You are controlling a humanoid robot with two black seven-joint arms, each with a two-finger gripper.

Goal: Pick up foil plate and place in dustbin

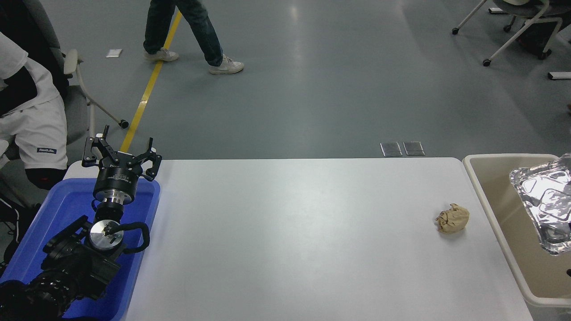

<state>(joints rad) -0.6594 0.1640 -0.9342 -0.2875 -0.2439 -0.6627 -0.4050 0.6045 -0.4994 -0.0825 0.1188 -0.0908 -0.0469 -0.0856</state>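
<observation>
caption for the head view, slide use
Foil plate inside the dustbin; left tool over the blue tray.

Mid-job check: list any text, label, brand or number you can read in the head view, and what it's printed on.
"RealLife." (best reading, small): white letters on a dark patch on the white shorts of the person seated at the left edge.
Foil plate: embossed ridges only, no text.
Dustbin, blue tray, paper ball, left gripper: no legible markings.
Small white slip on the floor: too small to read.
</observation>
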